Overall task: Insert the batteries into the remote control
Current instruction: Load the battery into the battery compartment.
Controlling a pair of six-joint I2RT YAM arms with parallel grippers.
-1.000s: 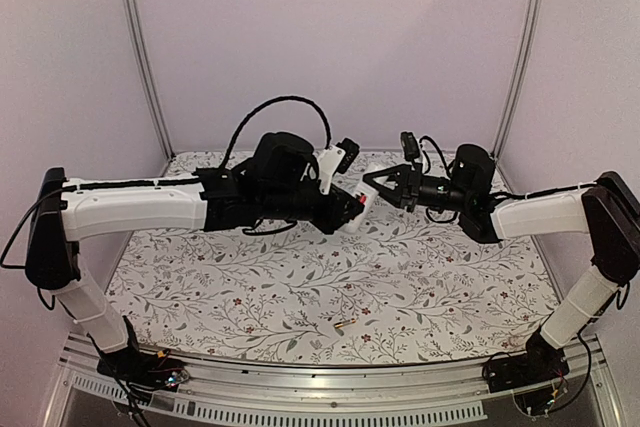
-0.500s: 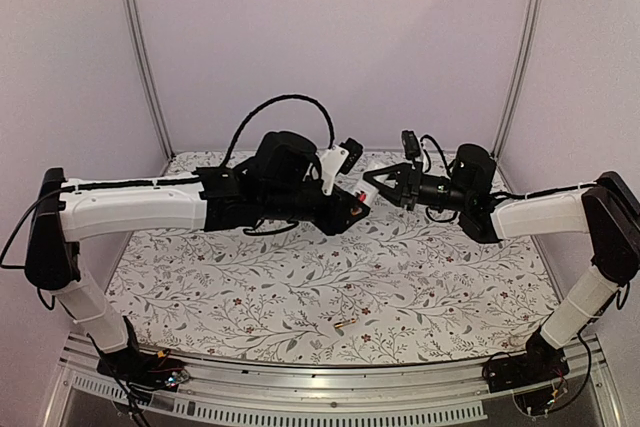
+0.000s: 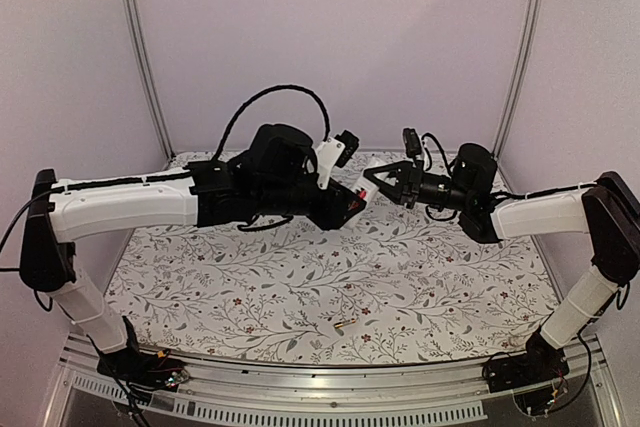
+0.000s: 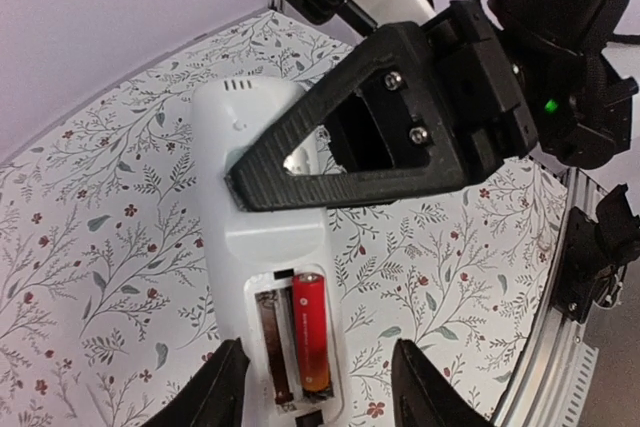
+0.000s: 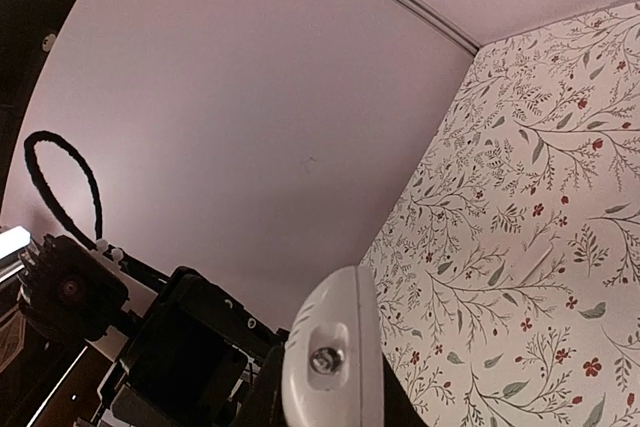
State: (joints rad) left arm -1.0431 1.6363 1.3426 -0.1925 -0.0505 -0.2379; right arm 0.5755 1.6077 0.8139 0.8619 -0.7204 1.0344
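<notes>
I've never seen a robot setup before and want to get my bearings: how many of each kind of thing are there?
Robot arms: 2, left arm and right arm
Remote control: 1, held up in the air
Batteries: 2, red battery in the remote's recess, dark battery lying on the table
Total: 5

left arm (image 3: 130,209): outstretched rightward, aloft | left tool (image 4: 320,392): opening at remote (image 4: 260,247) | right arm (image 3: 540,212): outstretched leftward, aloft | right tool (image 3: 372,185): meeting left tool, finger (image 4: 330,162) across remote, spread unclear
</notes>
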